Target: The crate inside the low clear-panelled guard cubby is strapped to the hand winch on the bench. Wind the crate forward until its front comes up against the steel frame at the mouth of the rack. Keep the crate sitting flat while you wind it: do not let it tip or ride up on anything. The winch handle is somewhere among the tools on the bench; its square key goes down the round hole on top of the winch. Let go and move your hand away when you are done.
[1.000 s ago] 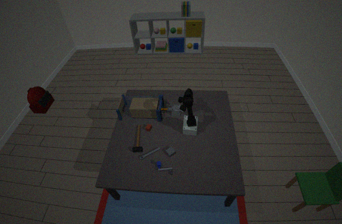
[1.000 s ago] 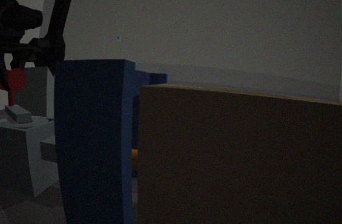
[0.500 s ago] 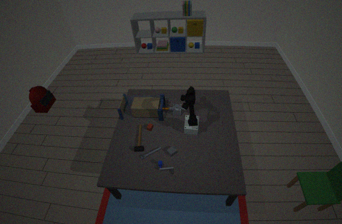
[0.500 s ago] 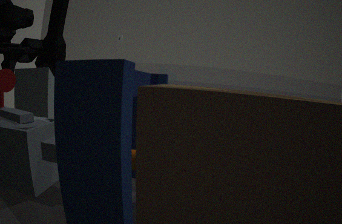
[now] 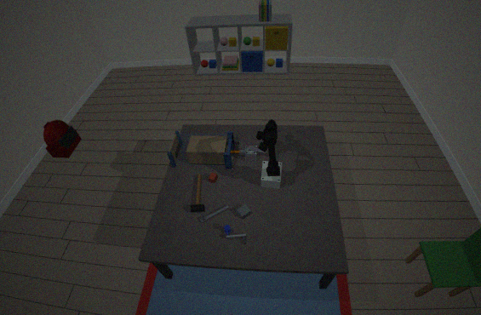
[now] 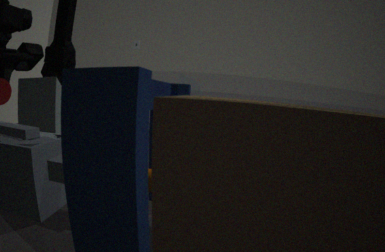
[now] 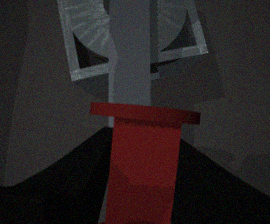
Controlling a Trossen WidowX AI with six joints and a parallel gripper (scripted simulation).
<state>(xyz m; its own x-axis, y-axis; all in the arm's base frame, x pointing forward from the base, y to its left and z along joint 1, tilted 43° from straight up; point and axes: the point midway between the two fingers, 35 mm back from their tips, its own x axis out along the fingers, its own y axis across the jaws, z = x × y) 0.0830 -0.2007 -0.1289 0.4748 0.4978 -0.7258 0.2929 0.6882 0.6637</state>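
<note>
No readable labels anywhere; gripper's gripping the red crank knob, crate sitting just beside the blue frame.

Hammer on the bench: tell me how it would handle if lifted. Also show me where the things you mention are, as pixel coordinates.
The hammer (image 5: 198, 193) would probably feel head-heavy, its dark block head sitting at one end. Its long, straight handle looks stiff, so gripping far from the head might let it tip.

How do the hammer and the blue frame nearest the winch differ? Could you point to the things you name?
The hammer (image 5: 197, 191) lies flat on the bench, while the blue frame (image 5: 229, 151) (image 6: 101, 153) stands upright. The hammer has an orange-brown handle and a dark head; the frame looks blue all over. The hammer lies apart from the crate (image 5: 206, 150) (image 6: 263, 170); the frame stands at its end. Both are on the bench.
</note>
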